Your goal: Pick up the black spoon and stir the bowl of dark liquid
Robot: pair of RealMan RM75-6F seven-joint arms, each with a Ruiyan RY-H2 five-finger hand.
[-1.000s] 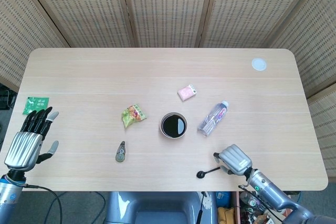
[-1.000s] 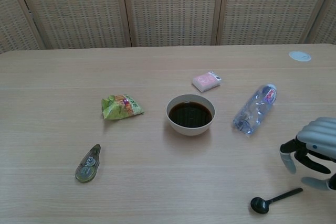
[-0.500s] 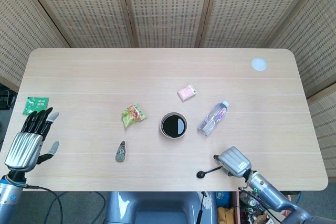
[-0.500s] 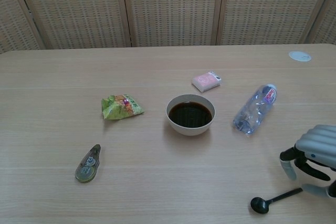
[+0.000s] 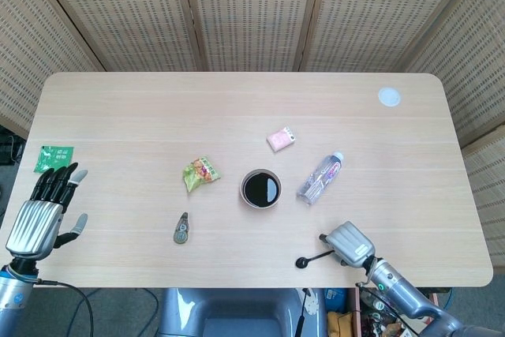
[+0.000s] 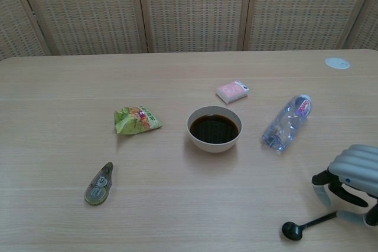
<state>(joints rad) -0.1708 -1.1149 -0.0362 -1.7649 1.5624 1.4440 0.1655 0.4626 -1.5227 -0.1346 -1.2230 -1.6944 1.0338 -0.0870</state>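
Right hand (image 6: 352,185): curled over the black spoon (image 6: 307,225) handle's end — grip not confirmable.
Bowl (image 6: 214,128): well apart, awaiting stirring.
Left hand (image 5: 46,204): spread, idle.

Black spoon (image 6: 308,225) lies flat near the table's front edge, round bowl end pointing left, thin handle running up and right toward 2 o'clock, its far end hidden under the right hand; the white bowl (image 6: 214,129) sits upright mid-table, filled with dark liquid (image 6: 214,128), surface flat; spoon lies at about 5 o'clock from the bowl, well apart.
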